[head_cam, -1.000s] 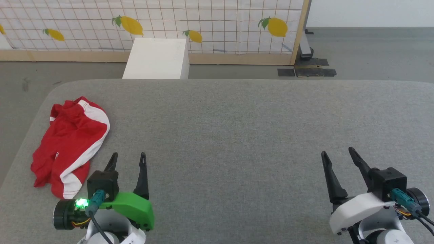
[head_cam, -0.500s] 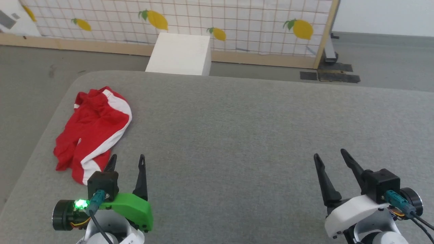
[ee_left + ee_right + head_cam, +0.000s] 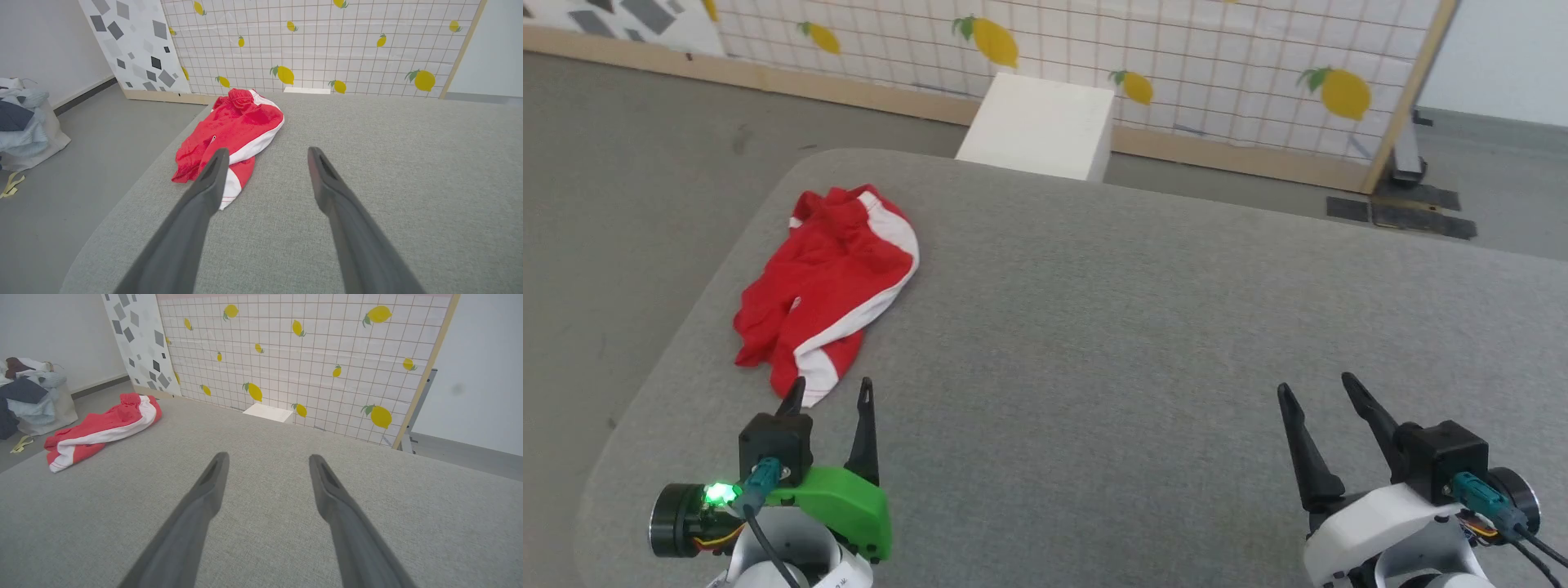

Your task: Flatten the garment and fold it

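Holds left pincer (image 3: 832, 384) spread wide and empty, well above the near left of the counter (image 3: 1135, 327), fingers pointing toward the shorts (image 3: 829, 278). Holds right pincer (image 3: 1316, 384) just as wide and just as empty at the near right, well apart from the cloth. Finds the shorts crumpled in a heap by the counter's left edge, toward the far left corner: red, with a broad white stripe curving down the right side and white trim at the near hem. Puts the left finger's tip right at that hem in the head view and across it in the left wrist view; is well above it, not touching. Looks past the counter to a white box (image 3: 1037, 122) on the floor against a lemon-patterned screen (image 3: 1217, 57). Catches a pile of clothes (image 3: 20, 118) on the floor off to the left, in both wrist views.
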